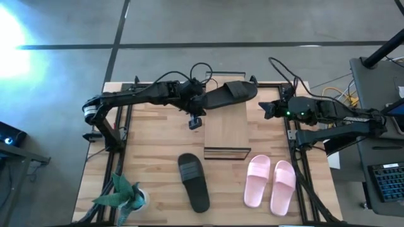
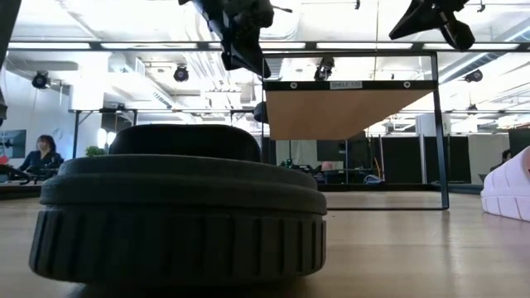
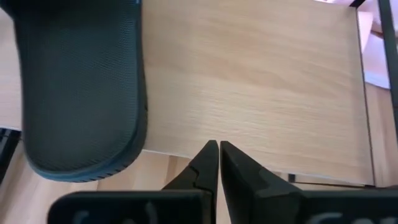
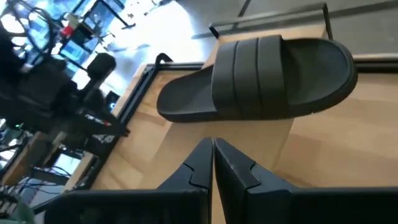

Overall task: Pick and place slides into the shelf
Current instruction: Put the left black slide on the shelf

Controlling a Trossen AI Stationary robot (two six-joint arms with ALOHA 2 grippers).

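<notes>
One black slide [image 1: 228, 94] lies sole-down across the far end of the shelf's plank top [image 1: 226, 129], one end reaching past the plank's left edge; it also shows in the left wrist view [image 3: 81, 93] and the right wrist view [image 4: 261, 78]. The second black slide [image 1: 193, 181] rests on the table near its front edge and fills the low view [image 2: 178, 207]. The pink pair [image 1: 271, 183] lies side by side to the right of it. My left gripper [image 1: 197, 120] hangs shut above the shelf's left edge, beside the slide. My right gripper [image 1: 265, 108], shut, hovers right of the shelf.
A green toy plant [image 1: 123, 195] stands at the table's near left corner. The shelf's thin dark frame [image 2: 436, 124] rises from the table's middle. Cables [image 1: 281, 69] trail at the far right. Bare tabletop [image 1: 158, 139] lies left of the shelf.
</notes>
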